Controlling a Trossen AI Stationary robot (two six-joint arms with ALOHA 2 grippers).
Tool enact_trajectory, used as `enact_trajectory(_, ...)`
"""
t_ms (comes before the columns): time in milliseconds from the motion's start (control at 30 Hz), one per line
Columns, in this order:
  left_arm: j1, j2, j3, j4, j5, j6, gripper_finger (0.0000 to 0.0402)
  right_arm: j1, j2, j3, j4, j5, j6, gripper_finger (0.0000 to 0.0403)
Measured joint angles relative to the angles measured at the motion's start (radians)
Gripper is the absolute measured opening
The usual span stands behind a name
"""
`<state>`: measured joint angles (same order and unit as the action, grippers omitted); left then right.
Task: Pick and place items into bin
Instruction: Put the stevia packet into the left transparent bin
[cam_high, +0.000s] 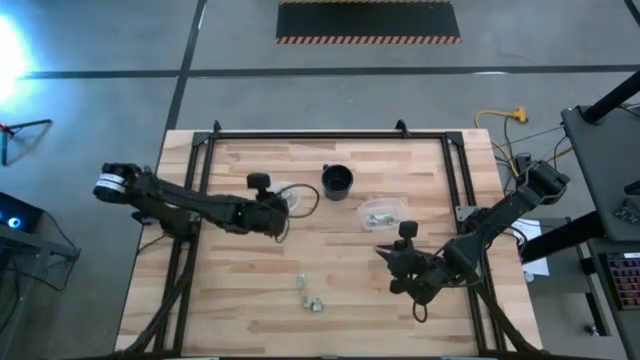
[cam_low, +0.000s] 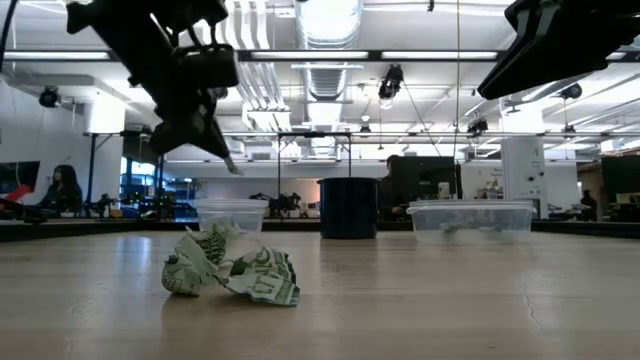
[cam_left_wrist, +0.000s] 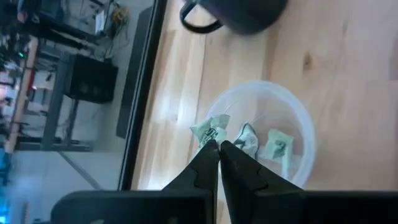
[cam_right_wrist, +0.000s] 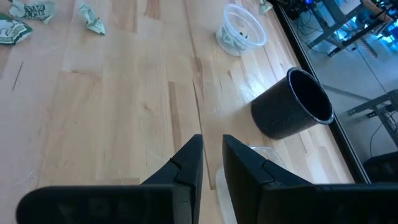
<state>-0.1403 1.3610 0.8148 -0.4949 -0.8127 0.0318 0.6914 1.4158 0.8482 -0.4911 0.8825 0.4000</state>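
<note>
High view, table: pale wooden slatted tabletop (cam_high: 250, 310) inside a black frame, grey floor on all sides.
High view, left gripper (cam_high: 290, 203): hung over the small round clear plastic tub (cam_high: 291, 196) left of the table's middle.
High view, right gripper (cam_high: 385, 253): hung over bare wood right of centre, close by the shallow clear plastic tray (cam_high: 383, 213) holding pale scraps.
High view, cup: black round cup (cam_high: 337, 182) stood between tub and tray, nearer the far edge.
High view, items: crumpled pale green and whitish paper pieces (cam_high: 311, 297) lay near the front edge, well apart from both grippers, with open wood all around them.
Low view, items: the paper pieces (cam_low: 231, 270) lay on the tabletop in the foreground; tub (cam_low: 231, 214), cup (cam_low: 348, 207) and tray (cam_low: 471, 219) stood in a row behind; both arms hung overhead, clear of the surface.
Low view, room: a person (cam_low: 62, 190) sat far off at the left.
Left wrist view, left gripper (cam_left_wrist: 218, 146): fingers nearly touching, only a hairline gap; their tips lay against a green scrap at the tub's (cam_left_wrist: 292, 106) rim, though a grip could not be confirmed. Two more scraps lay inside the tub, which stood close to the table's black edge rail.
Right wrist view, right gripper (cam_right_wrist: 212, 140): fingers a narrow gap apart, nothing between them; clear boards ahead, the cup (cam_right_wrist: 293, 106) near the table edge and the paper pieces (cam_right_wrist: 36, 14) well apart.
</note>
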Motion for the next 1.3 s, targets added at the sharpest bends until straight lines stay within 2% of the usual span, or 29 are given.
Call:
enact_trajectory(267, 0.076, -0.03, -0.086, 0.104, 0.102, 0.005, 0.0, 0.0, 0.0, 0.0, 0.001, 0.0, -0.003, 0.0052)
enact_trajectory(700, 0.087, 0.019, -0.108, 0.192, 0.105, 0.031, 0.0, 0.0, 0.0, -0.002, 0.004, 0.0, -0.003, 0.0052)
enact_trajectory(1300, 0.087, 0.027, -0.108, 0.196, 0.127, 0.036, 0.0, 0.0, 0.0, -0.002, 0.003, 0.0, 0.0, 0.0052)
